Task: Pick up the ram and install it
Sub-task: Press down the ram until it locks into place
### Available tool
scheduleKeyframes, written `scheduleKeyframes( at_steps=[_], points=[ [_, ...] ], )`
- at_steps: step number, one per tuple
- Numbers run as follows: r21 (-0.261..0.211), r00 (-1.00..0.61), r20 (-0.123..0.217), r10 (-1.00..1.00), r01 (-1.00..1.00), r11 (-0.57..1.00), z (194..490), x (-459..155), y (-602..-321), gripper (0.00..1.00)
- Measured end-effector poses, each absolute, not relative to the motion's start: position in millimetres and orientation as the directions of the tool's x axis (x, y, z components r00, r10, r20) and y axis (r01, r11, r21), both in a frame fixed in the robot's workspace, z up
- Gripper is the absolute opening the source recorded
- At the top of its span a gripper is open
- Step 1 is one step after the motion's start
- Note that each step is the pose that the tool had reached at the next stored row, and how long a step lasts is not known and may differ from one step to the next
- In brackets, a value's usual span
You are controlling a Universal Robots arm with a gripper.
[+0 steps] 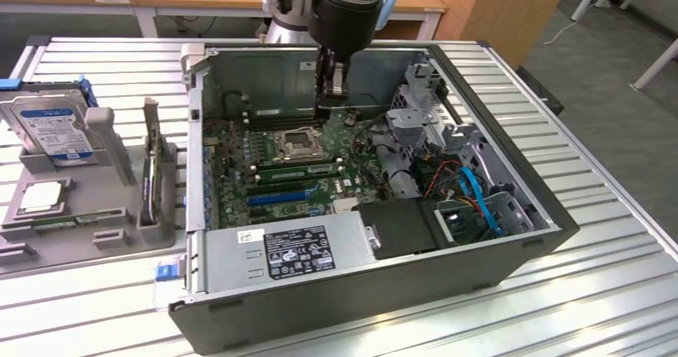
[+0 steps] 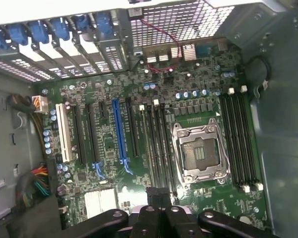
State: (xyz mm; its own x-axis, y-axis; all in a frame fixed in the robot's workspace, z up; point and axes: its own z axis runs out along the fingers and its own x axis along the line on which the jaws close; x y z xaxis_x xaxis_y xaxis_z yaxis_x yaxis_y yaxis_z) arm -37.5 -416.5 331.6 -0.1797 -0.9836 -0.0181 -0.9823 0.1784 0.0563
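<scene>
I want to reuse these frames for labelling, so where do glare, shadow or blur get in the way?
Exterior view: bright glare on the ribbed silver metal table near the front; the open black computer case is darker inside, though the green motherboard reads clearly. Wrist view: the perforated metal rear panel is washed out by light; the black gripper at the edge looks soft.

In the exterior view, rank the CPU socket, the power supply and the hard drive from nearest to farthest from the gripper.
From the gripper, over the back of the open case:
1. CPU socket, just below it on the motherboard.
2. Power supply, at the case's front edge.
3. Hard drive, outside the case on the exterior view's left.
</scene>
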Motion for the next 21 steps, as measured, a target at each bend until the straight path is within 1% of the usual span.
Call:
scheduleKeyframes(
  at_steps=[21],
  points=[
    [0.056,-0.339,-0.018,-0.941,-0.94,0.337,331.5,-38.1,-416.5,0.1]
  ],
)
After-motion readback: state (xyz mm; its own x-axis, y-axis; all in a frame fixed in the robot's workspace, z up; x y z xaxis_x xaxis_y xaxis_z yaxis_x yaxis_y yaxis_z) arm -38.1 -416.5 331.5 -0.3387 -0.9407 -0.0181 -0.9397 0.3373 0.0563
